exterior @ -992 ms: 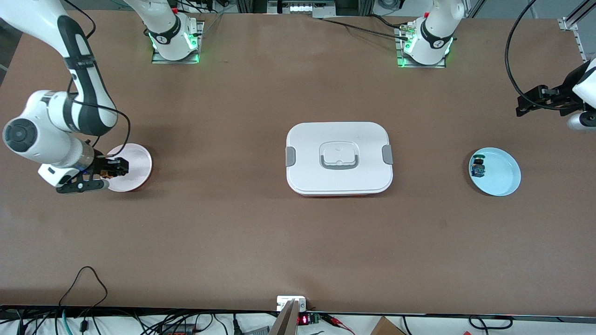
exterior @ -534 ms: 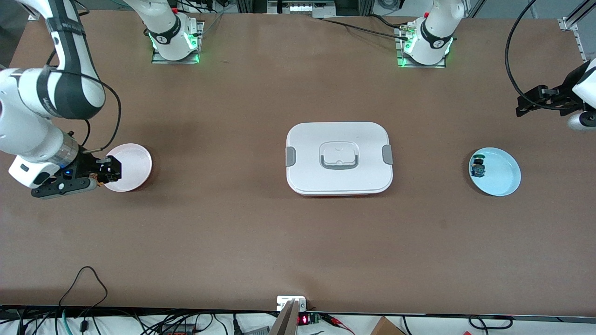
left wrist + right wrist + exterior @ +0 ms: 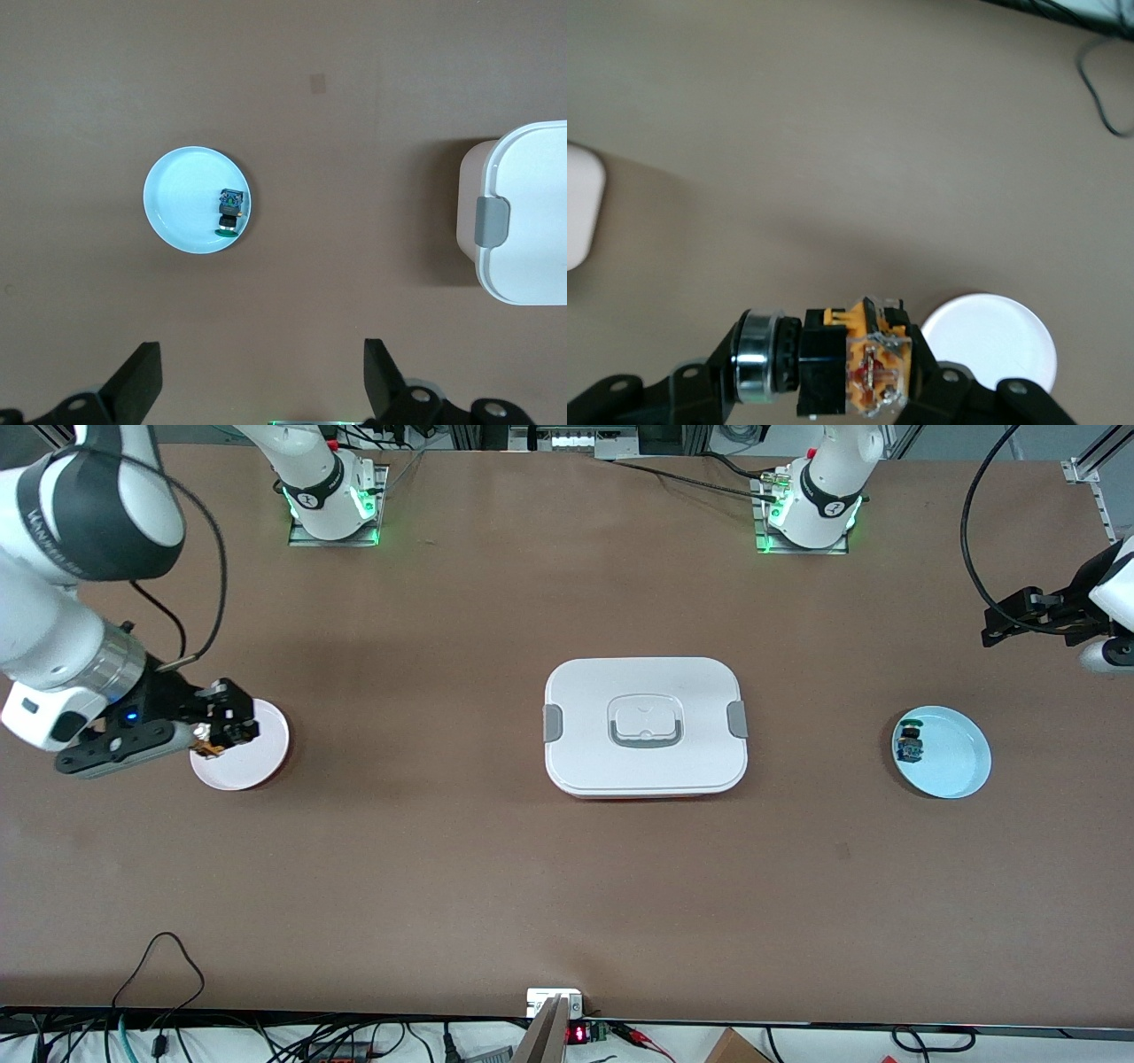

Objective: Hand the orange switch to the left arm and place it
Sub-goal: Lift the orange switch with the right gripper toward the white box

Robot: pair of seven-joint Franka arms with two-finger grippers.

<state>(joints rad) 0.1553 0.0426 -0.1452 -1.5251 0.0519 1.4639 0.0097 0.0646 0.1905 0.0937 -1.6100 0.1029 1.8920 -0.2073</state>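
Observation:
My right gripper is shut on the orange switch and holds it in the air over the pink plate at the right arm's end of the table. In the right wrist view the switch, black with orange parts and a silver ring, sits crosswise between the fingers, above that plate. The white lidded box with grey clasps stands at the table's middle; its corner shows in the left wrist view. My left gripper is open and empty, and waits high over the left arm's end of the table.
A light blue plate near the left arm's end holds the blue-and-green switch; both show in the left wrist view, the plate and the switch. Cables hang along the table's front edge.
My right gripper has risen from the pink plate with the orange switch in it, and its arm has swung up. The left arm has not moved.

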